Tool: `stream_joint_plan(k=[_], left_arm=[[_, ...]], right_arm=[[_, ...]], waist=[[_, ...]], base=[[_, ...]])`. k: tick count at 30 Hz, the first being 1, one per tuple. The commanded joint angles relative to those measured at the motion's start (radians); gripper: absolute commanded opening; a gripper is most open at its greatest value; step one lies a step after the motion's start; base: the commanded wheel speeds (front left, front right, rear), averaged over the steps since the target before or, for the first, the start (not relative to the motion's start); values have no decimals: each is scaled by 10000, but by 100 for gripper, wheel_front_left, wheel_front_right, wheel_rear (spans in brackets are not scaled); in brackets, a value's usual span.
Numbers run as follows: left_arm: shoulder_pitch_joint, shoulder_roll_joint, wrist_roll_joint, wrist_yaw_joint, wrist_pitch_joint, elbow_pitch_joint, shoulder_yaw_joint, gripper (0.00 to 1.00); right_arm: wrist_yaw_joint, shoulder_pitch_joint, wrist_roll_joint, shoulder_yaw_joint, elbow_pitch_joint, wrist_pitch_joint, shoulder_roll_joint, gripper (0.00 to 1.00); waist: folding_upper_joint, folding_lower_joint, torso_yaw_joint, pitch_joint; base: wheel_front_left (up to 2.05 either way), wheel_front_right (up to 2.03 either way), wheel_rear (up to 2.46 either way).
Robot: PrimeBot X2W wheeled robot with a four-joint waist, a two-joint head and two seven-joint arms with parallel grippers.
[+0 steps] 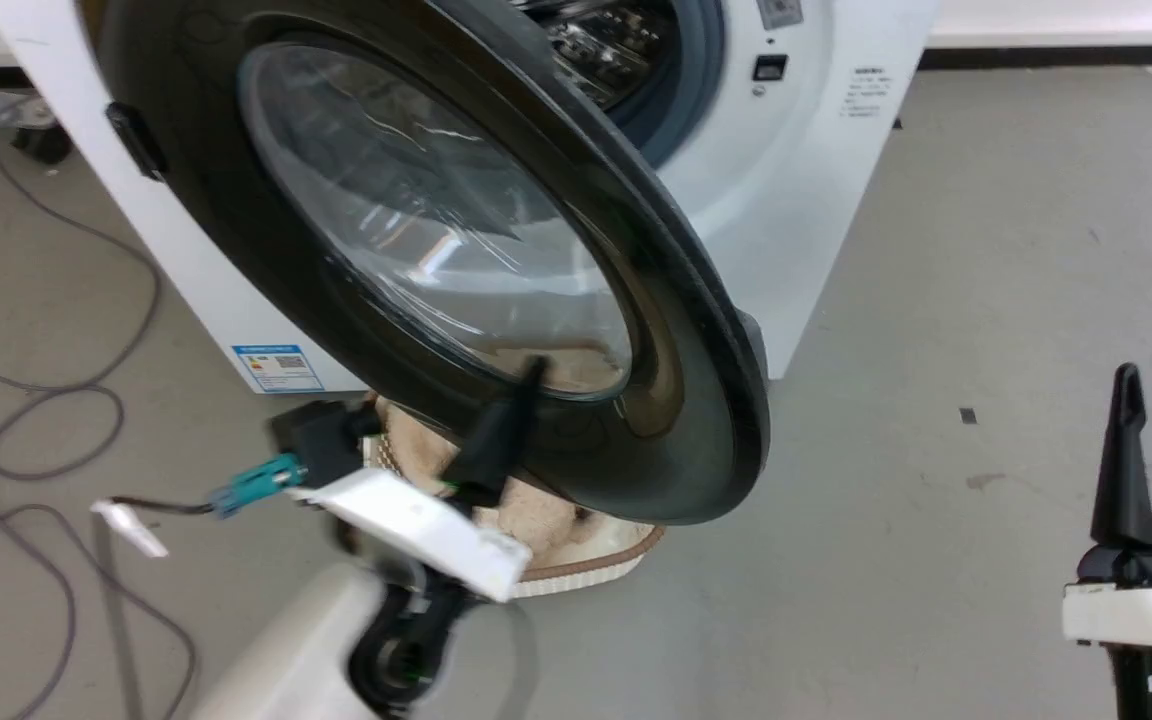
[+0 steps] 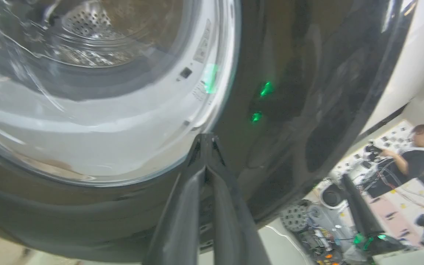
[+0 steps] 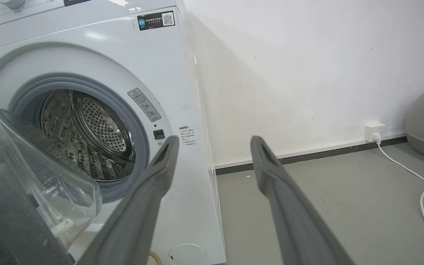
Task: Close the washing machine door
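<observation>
**Grey floor with machine, basket and cables**

We see a bare grey floor. The washing machine stands on it, with a low basket just in front. Grey cables loop to our left. In the right wrist view, a white cord trails from a wall socket.

washing machine door is open, swung well out from the front and tilted across the head view. It's a big round glossy black disc with a bulging clear glass window at centre. Attached edge sits at that view's left, free edge lower right. washing machine is a white front-loader standing upright on the floor. The opening is uncovered, showing the perforated steel drum with the grey-blue gasket round it. Blue label low on the front.
</observation>
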Motion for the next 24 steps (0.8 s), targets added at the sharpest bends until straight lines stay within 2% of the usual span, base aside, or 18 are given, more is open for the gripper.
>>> stream_joint_plan(k=[1,2,4,8,10,11,12,16,17,18,19,20,24], left_arm=[[-254,282,814,-44,-531,465,-20,0],[-331,353,1370,-27,-695,778,129,0],[-485,331,2536,313,-790,1116,778,0],[-156,97,5725,1583,-802,451,2505,0],[236,-71,6947,2143,-803,41,3078,0],[413,-164,7461,2404,-803,-206,3385,52],[597,-177,8015,2581,-804,-399,3541,100],[1305,-442,9404,3276,-805,-1122,4277,100],[1484,-524,9638,3465,-805,-1249,4436,100],[1656,-583,9839,3588,-805,-1374,4560,100],[1811,-650,9992,3691,-805,-1529,4698,100],[1975,-731,10082,3735,-805,-1670,4817,100],[2580,-937,10411,3679,-805,-2051,5114,100]], right_arm=[[8,-244,-32,-77,-119,-44,7,100],[8,-275,-79,-119,-178,-44,7,100],[8,-359,-153,-229,-288,-44,7,100],[8,-607,-338,-340,-551,-44,7,100],[8,-734,-425,-375,-692,-44,7,100],[8,-804,-439,-400,-787,-44,7,100],[8,-876,-454,-419,-900,-44,7,100],[8,-1168,-319,-344,-1366,-44,7,100],[8,-1250,-187,-259,-1479,-44,7,60],[8,-1333,-27,-142,-1596,-44,7,37],[8,-1431,69,-35,-1745,-44,7,7],[8,-1524,58,126,-1930,-44,7,0],[8,-1884,254,909,-2618,-44,7,0]], waist=[[0,1,112,-109],[0,1,157,-145],[0,1,245,-203],[0,1,367,-285],[0,1,436,-335],[0,1,480,-350],[0,1,523,-368],[0,1,724,-409],[0,1,768,-415],[0,1,803,-418],[0,1,832,-413],[0,1,860,-405],[0,1,970,-360]], base=[[0,0,0],[0,0,0],[0,0,0],[0,0,0],[0,0,0],[0,0,0],[0,0,0],[0,0,0],[0,0,0],[0,0,0],[0,0,0],[0,0,0],[0,0,0]])
